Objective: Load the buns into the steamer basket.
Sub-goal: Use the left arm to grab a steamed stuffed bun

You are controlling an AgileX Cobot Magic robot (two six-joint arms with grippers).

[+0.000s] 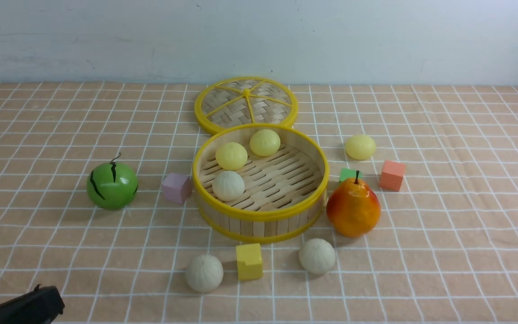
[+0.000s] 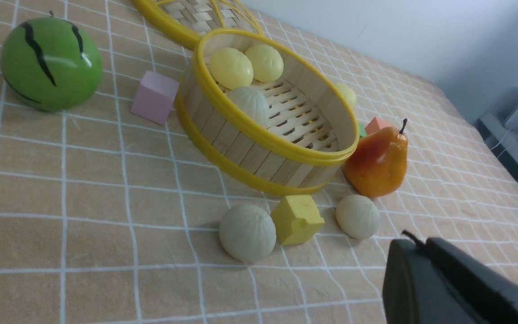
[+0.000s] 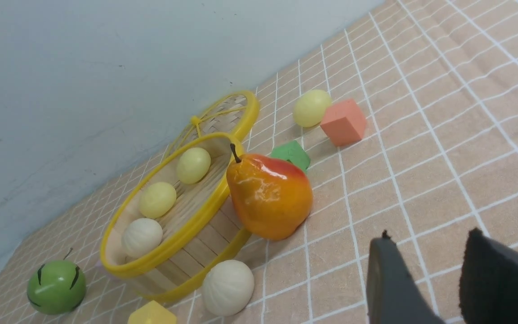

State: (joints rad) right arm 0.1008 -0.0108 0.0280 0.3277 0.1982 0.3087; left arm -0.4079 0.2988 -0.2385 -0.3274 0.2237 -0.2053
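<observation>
Nearest, the left gripper (image 2: 416, 270) shows its fingers pressed together, empty. The right gripper (image 3: 430, 252) stands spread, also empty. On the counter (image 1: 443, 252), two off-white buns (image 1: 204, 273) (image 1: 316, 256) flank a yellow cube (image 1: 248, 261) just before the steamer basket (image 1: 259, 215). The basket holds a third off-white bun (image 1: 228, 185) and two yellow buns (image 1: 231, 155) (image 1: 264, 142). Farther right, the last yellow bun (image 1: 360, 146) lies near an orange cube (image 1: 392, 175).

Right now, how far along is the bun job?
Done: three are in the basket: two yellow buns and a white bun. In hand: nothing; the right gripper is open and empty, and the left gripper holds nothing. Left: a third yellow bun near the orange cube, and two white buns in front of the basket.
</observation>
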